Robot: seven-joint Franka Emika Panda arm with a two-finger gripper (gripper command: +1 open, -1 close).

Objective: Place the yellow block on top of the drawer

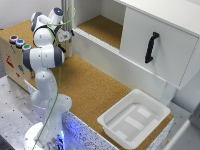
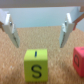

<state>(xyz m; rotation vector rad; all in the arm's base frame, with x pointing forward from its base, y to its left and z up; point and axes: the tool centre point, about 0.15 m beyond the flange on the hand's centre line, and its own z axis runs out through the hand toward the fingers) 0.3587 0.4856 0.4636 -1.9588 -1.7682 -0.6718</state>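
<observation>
Nearest to the wrist camera, yellow block point(image 2: 36, 63) marked "S", resting on cork just below the gripper point(image 2: 38, 30), fingers wide apart and holding nothing. Probably light, rigid, not fragile; best taken by two flat opposite faces. Drawer point(image 1: 159, 46) well apart.
</observation>
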